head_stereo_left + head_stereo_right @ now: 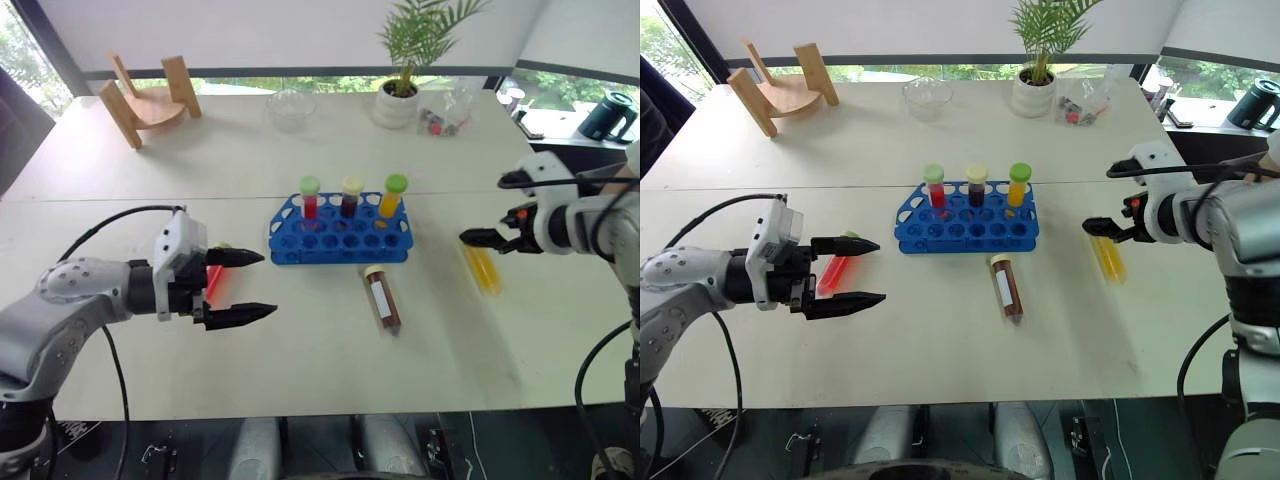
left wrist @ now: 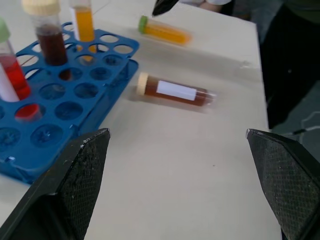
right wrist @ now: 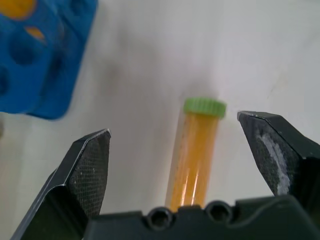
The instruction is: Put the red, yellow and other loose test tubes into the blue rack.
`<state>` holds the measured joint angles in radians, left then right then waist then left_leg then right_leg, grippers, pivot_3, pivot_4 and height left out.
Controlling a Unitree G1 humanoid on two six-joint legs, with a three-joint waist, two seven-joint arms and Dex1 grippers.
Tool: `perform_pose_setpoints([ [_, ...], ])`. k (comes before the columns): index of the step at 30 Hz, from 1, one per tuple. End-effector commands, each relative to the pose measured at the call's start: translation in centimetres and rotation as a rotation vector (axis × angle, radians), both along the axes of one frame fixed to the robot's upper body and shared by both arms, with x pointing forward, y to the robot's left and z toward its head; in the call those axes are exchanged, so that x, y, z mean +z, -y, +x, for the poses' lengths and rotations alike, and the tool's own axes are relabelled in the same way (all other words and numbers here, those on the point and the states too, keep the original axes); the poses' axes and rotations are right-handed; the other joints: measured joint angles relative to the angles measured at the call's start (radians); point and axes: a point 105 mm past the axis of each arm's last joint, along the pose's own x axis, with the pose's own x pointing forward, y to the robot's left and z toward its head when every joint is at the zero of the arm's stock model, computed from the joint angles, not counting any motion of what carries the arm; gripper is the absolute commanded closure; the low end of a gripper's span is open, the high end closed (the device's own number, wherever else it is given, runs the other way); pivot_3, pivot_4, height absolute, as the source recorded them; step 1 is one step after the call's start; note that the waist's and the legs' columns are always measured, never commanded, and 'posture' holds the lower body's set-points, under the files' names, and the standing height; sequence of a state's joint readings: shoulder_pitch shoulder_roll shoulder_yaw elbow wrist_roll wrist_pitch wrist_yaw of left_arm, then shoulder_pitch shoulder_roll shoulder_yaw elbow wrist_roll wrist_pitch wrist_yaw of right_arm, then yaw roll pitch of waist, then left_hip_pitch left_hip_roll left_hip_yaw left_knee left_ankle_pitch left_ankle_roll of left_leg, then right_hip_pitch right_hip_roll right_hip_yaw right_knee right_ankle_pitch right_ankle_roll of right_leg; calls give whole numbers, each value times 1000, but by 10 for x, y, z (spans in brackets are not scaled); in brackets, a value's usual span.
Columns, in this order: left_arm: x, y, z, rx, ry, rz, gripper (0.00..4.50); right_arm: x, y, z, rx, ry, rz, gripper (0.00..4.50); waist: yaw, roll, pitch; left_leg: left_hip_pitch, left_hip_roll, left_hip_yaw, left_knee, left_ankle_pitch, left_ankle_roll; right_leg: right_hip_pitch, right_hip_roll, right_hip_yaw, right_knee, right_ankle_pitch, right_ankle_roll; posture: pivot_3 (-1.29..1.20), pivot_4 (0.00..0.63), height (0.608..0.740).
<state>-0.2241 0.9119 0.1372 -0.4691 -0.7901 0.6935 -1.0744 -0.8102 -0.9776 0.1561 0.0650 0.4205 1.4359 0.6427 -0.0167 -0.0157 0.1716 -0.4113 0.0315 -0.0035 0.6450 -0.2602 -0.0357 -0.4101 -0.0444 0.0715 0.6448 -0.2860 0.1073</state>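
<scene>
I keep both grippers wide apart and empty; only the right one is lined up with a lying tube. My right gripper [image 3: 175, 165] hangs above the yellow tube [image 3: 192, 155], right of the blue rack [image 1: 340, 235]. My left gripper [image 1: 240, 285] is beside the red tube [image 1: 835, 270]. The brown tube [image 1: 381, 298] lies before the rack.

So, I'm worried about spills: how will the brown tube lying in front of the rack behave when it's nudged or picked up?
The brown tube lies on its side on the bare table, a smooth cylinder, so a nudge would probably roll it. Its cream cap looks closed, so a spill seems unlikely. The clear wall probably feels stiff but slippery; gripping across the labelled middle seems safest.
</scene>
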Motion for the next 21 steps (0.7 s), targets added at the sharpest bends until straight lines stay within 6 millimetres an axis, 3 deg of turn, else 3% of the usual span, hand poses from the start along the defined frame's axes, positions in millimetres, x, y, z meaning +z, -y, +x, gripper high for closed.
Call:
perform_pose_setpoints([
  [1,10,4,-1,-61,39,3,26,-4,6,7,-23,-70,0,0,-1,-1,2,0,0,0,0,0,0,0,0,0,0,0,1,0,150,740],
  [12,28,8,-5,-111,92,-5,26,-19,16,23,-31,-163,-37,0,-5,0,2,-1,0,1,2,0,0,-1,0,0,2,2,4,0,150,740],
  [15,28,7,-2,-104,98,-3,0,-24,13,27,-15,-177,-39,822,-6,0,2,0,0,1,3,0,0,-1,0,0,3,2,4,0,150,740],
  [19,27,5,4,-81,108,4,0,-34,13,32,-1,-194,-44,2948,-5,0,2,0,0,1,2,0,0,-1,1,0,3,2,4,0,150,740],
  [21,27,3,6,-68,116,11,0,-33,11,33,9,-192,-42,3691,-8,0,2,0,0,1,3,0,0,0,1,0,3,2,4,0,150,740],
])
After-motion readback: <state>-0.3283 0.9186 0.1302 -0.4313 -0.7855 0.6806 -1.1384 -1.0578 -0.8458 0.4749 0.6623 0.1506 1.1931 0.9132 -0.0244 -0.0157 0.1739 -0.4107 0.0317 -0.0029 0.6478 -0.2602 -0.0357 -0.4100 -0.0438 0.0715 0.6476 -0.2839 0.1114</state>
